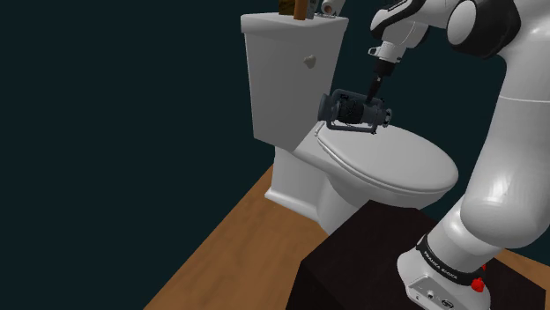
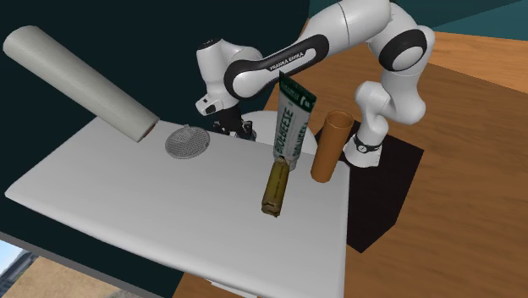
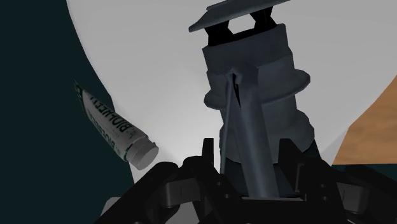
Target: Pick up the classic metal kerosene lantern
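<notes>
Gripper is clamped on the dark lantern, which hangs sideways just beneath it, over the toilet lid.

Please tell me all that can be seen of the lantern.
The lantern is dark grey and looks metal: a round stepped body, a flat cap, a thin wire frame. It lies on its side over the back of the white toilet lid. The black gripper meets it from above; whether it touches the lid is unclear.

Home bathroom: white toilet, wood floor.
</notes>
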Tool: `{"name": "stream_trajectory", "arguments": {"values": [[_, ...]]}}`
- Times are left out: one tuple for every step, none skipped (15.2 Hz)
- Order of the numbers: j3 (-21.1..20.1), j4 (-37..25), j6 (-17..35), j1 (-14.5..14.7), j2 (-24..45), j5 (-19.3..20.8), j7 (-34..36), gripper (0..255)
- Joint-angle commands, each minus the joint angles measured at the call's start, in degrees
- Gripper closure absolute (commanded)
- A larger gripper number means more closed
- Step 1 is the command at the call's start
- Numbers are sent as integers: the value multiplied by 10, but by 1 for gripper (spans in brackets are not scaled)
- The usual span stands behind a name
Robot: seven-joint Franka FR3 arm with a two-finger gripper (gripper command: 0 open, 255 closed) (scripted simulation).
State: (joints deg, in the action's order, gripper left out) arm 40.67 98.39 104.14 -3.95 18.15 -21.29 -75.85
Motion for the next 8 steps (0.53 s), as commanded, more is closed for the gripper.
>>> {"name": "stream_trajectory", "arguments": {"values": [[0,1,0,0,0,0,0,255],[0,0,-1,0,0,0,0,255],[1,-5,-7,1,-2,2,3,255],[1,-10,-14,1,-4,4,5,255],[2,-15,-20,1,-6,6,7,255],[3,-21,-27,1,-8,8,9,255],[3,-27,-34,0,-9,9,11,255],[4,-33,-41,0,-11,11,12,255]]}}
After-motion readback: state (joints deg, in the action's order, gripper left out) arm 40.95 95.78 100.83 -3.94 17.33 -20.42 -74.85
